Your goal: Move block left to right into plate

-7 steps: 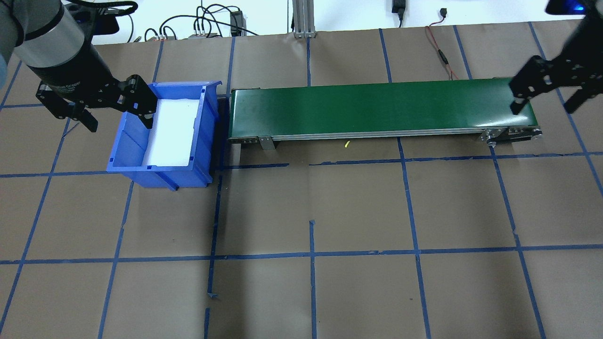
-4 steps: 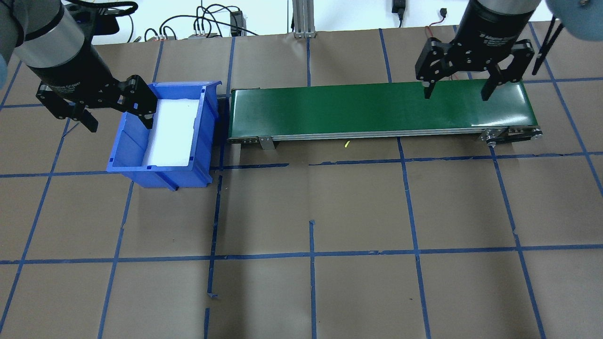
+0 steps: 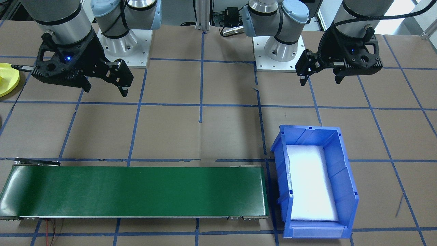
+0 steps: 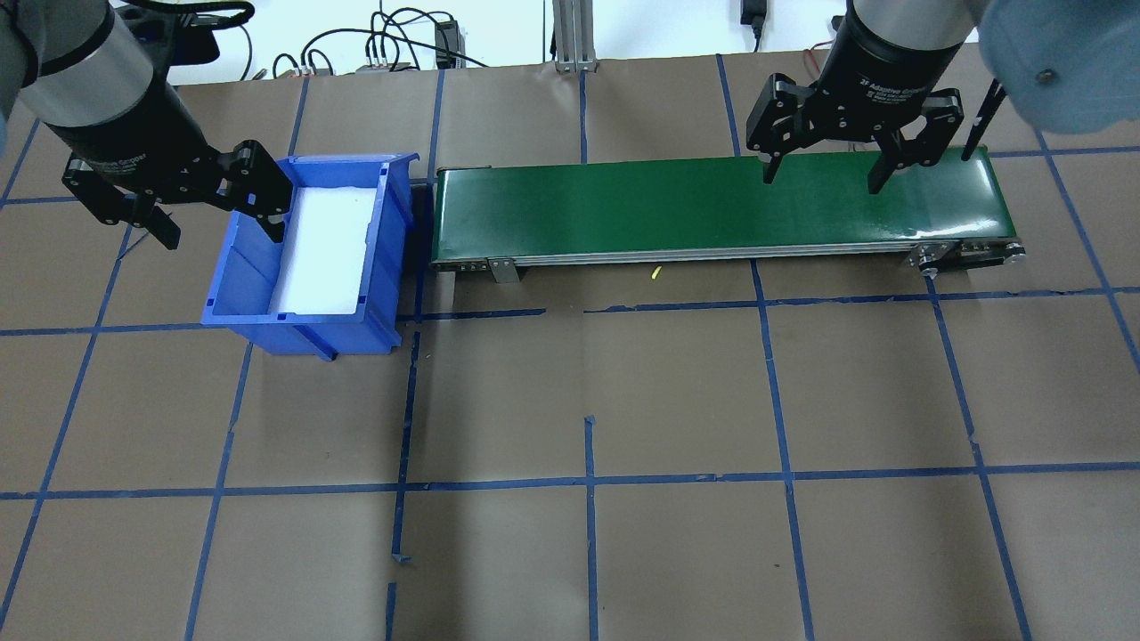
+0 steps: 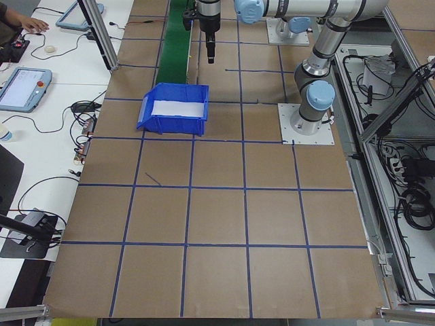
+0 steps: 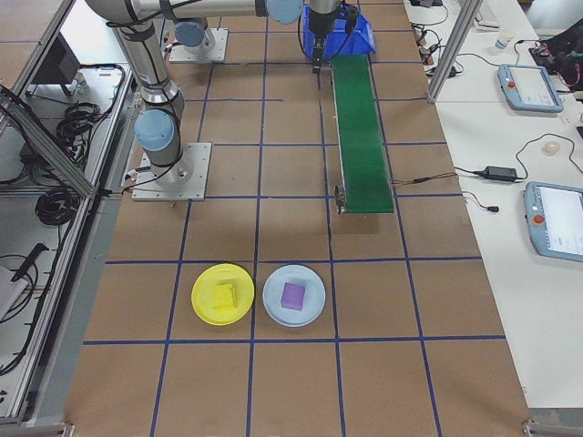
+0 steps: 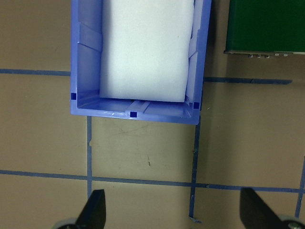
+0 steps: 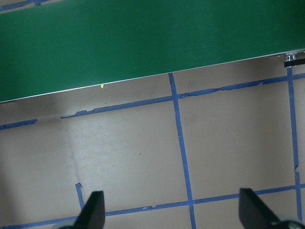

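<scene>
Comparing the overhead view with a second ago, we note that the right gripper (image 4: 819, 174) has swung in from the table's right edge and now hangs over the right half of the green conveyor belt (image 4: 623, 209). Its jaws are spread wide and hold nothing. The left gripper (image 4: 218, 218) has barely shifted: it hovers at the near-left rim of the blue bin (image 4: 303, 334), also wide open and empty.

We find no block in the bin; only a white foam liner (image 7: 145, 52) shows there, and the belt surface is bare. In the exterior right view, the yellow plate (image 6: 202, 314) lies well apart from the belt's end, with a yellow block (image 6: 225, 296) already resting on it. Beside it, a pale blue plate (image 6: 273, 309) carries a purple block (image 6: 292, 295).

We judge that the transfer into the plate is complete, and that the right arm's move is a return toward the belt to await any further piece.
</scene>
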